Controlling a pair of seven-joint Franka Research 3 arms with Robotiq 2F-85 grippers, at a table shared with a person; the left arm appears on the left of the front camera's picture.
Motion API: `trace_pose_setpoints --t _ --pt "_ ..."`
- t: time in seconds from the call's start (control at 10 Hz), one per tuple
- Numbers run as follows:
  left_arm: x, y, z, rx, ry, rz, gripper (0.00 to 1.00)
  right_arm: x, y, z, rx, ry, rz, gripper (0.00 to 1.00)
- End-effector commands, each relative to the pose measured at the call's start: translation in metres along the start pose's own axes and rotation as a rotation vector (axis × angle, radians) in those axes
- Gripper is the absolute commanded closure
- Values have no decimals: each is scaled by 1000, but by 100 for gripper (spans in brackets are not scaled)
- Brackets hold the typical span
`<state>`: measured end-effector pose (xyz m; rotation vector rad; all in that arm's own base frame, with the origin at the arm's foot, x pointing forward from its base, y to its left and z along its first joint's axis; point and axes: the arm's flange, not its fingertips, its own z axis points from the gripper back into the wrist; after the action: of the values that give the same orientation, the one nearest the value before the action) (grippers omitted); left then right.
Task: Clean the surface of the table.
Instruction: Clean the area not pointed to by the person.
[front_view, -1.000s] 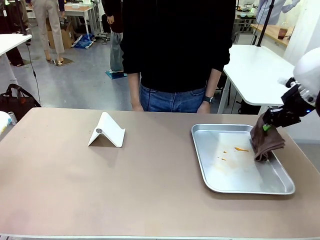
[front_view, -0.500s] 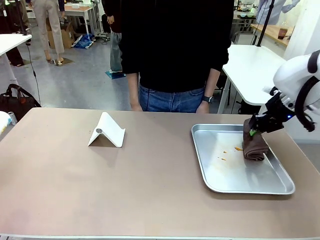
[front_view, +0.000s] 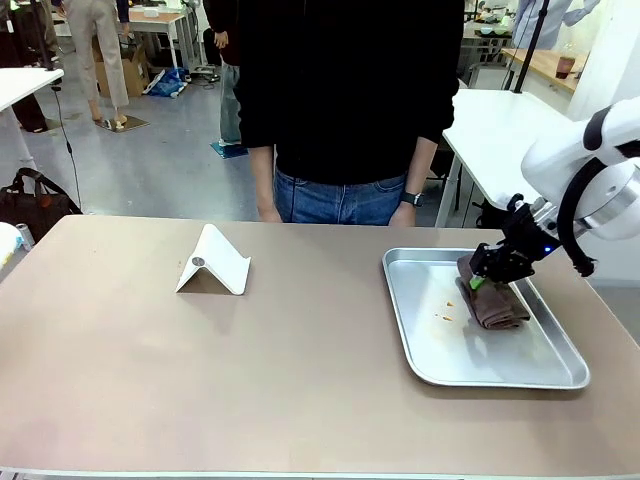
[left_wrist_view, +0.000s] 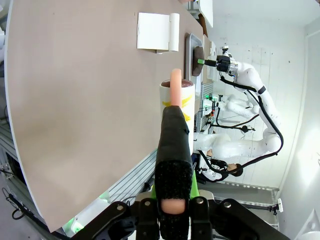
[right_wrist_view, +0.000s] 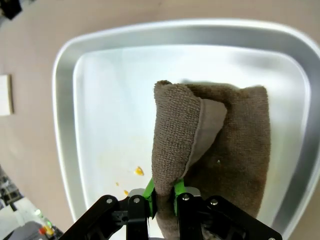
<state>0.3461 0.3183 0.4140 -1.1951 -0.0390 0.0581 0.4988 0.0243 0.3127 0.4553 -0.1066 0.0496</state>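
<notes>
Table: the taupe table fills the lower half of the front view, the person standing at its far edge.
Tray: a silver tray sits on the table at right of the frame, edges roughly square to it.
Cloth: a brown cloth lies folded on the tray floor, touching it. Its long axis runs from the jaws toward the lower right, along the tray's length.
Right gripper: the right gripper is low over the tray's upper middle, jaws pinching the cloth's raised fold. In its wrist view the green pads clamp that fold at the bottom centre.
Crumbs: a few orange crumbs lie on the tray floor just beside the cloth, on its picture-left side.
Left gripper: the left gripper hangs off the table's left end, well apart from the tray, fingers partly closed. It grips a black object with a pinkish tip.
Stand: a white folded stand sits left of centre.
What the move turns on: the crumbs and open tabletop both lie picture-left of the jaws, so I'd expect a leftward sweep, cloth's long side leading. The right arm is far nearer.
</notes>
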Motion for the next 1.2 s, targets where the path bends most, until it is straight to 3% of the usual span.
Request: trace_pose_setpoints --t 0.0,0.6,1.1 --pt "-3 -5 0 -3 -6 -1 78 0 9 -5 39 19 52 88" --pt "-3 -5 0 -3 -6 -1 78 -22 63 -40 97 130 201 88" --pt "-3 -5 0 -3 -6 -1 78 -42 94 -53 48 115 298 88"
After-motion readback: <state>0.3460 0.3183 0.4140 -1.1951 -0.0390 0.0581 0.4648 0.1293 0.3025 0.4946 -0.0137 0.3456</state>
